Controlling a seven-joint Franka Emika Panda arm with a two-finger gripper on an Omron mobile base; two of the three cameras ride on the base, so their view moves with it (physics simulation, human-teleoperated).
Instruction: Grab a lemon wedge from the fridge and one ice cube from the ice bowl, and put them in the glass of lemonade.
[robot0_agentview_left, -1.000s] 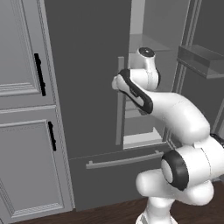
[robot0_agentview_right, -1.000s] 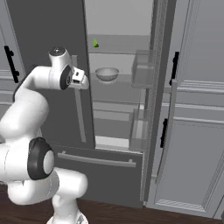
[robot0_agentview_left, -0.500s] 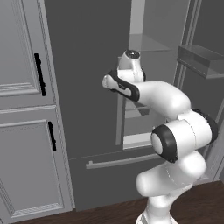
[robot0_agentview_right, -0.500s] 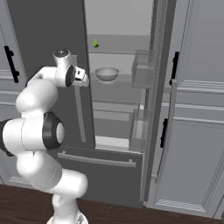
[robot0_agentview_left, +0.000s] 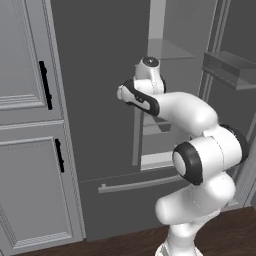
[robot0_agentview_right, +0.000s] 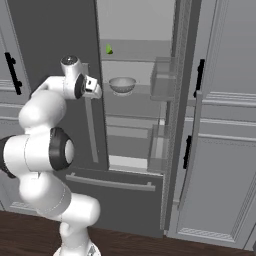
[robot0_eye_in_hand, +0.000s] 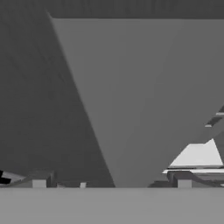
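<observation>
Tool (robot0_agentview_right: 95, 86) spread and empty beside the fridge (robot0_agentview_right: 140, 30) door edge, lemon wedge (robot0_agentview_right: 109, 49) on the upper shelf, top centre of frame; risks clipping that door or nudging the bowl (robot0_agentview_right: 122, 84).

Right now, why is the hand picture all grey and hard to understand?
Hand view: the camera sits very close to flat grey fridge surfaces, so only big plain shapes show, without shadows. Right base view: evenly lit and sharp, with the lemon wedge clear.

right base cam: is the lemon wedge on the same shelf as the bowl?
No. The lemon wedge sits on the shelf above, while the bowl rests one shelf lower in the open fridge.
</observation>
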